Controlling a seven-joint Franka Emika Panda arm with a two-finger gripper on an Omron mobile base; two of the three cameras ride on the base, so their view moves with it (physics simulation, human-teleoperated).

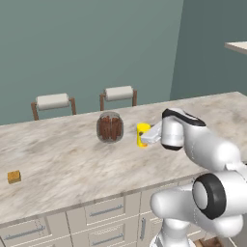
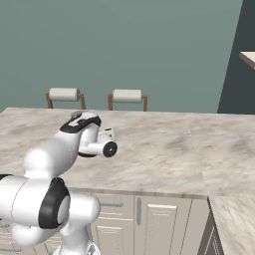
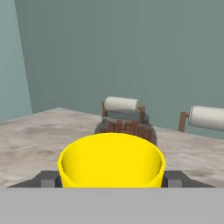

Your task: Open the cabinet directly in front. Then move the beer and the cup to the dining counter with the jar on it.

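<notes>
Left base view: cup [image 1: 143, 134], yellow, upright on the counter [image 1: 58, 159], just right of the jar [image 1: 110, 127]; gripper [image 1: 146, 136] reaches it from the right; small orange block [image 1: 14, 177] far left; 2 chairs [image 1: 53, 103] behind. Right base view: arm over counter; cup hidden. Hand view: cup between the 2 fingers [image 3: 47, 178], 1 each side, spread wide; contact unclear; jar directly behind.

On the dining counter [image 1: 58, 154], the way at 9 o'clock of the cup [image 1: 142, 134] is blocked by the jar [image 1: 110, 127] standing near it. Bare marble is left toward 6 o'clock, and two chair backs [image 1: 118, 93] are seen beyond the far edge at 12 o'clock.
</notes>
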